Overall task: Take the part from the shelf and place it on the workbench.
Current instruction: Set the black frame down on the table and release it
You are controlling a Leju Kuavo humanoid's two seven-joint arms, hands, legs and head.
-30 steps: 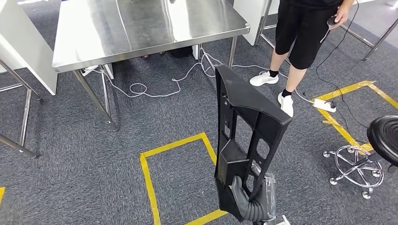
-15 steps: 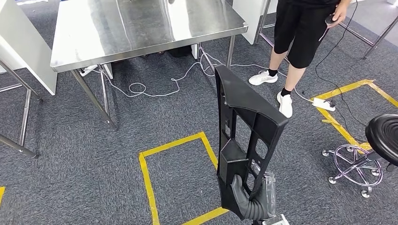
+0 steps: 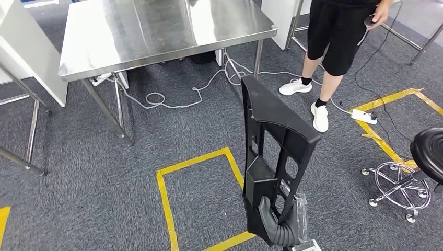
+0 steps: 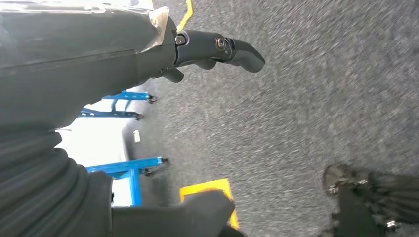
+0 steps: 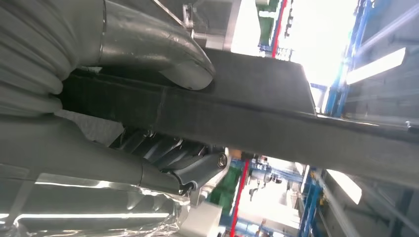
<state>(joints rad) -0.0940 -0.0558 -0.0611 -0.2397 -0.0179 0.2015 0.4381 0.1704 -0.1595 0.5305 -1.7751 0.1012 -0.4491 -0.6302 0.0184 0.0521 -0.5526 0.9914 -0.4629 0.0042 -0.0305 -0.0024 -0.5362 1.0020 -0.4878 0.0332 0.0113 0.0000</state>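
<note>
Upright above the carpet, the black, cut-out plastic part [image 3: 274, 151] is clamped in the right hand [image 3: 279, 227].

Matt black moulded plastic part [image 3: 271, 151] against rough grey carpet floor [image 3: 78, 193]; beyond, a brushed stainless-steel tabletop [image 3: 156, 31] gleams with reflections, while glossy yellow tape [image 3: 166, 201] marks the carpet.

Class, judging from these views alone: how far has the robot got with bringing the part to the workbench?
Done: the black part is off the shelf, held upright in the right hand. In hand: the carry, with grey carpet and a yellow taped square between the robot and the steel workbench. Left: reach the bench and set the part on its top. The left hand hangs over the floor, holding nothing.
</note>
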